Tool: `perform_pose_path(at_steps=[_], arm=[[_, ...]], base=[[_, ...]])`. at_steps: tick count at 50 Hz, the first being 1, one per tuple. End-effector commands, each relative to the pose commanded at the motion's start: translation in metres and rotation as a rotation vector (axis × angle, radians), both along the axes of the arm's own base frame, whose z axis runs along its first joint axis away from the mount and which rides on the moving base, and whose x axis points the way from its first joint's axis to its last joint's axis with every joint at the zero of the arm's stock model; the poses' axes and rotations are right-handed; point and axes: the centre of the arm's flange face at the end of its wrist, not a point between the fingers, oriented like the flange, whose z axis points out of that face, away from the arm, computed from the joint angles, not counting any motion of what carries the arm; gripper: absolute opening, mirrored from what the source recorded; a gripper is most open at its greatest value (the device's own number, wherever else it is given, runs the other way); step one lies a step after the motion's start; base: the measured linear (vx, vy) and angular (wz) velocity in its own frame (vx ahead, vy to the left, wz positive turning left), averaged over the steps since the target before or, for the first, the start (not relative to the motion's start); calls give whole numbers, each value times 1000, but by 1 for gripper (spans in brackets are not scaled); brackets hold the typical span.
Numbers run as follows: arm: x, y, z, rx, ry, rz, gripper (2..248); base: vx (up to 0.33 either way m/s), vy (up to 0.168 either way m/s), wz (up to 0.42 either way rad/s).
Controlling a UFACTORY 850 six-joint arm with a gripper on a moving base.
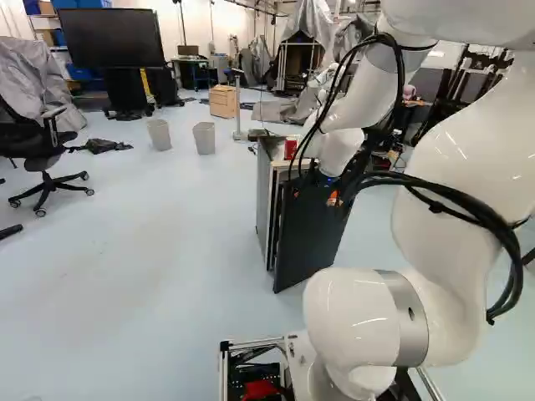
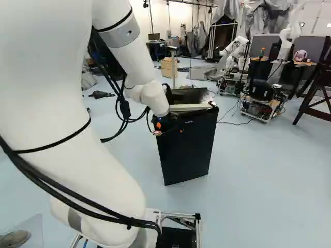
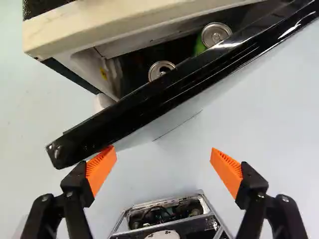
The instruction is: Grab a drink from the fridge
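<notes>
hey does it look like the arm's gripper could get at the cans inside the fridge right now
Probably not. The fridge door stands only partly open, and it lies between the open gripper and the two cans visible inside; the gap looks too narrow. Opening it wider would likely help.

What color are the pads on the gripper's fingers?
The pads are bright orange, seen best in the wrist view.
</notes>
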Motion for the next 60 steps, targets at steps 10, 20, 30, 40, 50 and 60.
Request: perform_pose_path(at_steps=[10,20,30,40,50,60], arm=[[9,0,0,-2,-7,3,247],[17,-1,0,-2,-9,6,247],[26,-1,-2,-2,-7,9,247],[39,-2,-12,2,13,12,247],[51,-3,-25,6,34,15,247],[61,-3,-30,6,39,17,247]], base=[[0,0,0],[0,0,0],[0,0,0],[0,0,0],[0,0,0],[0,0,0]])
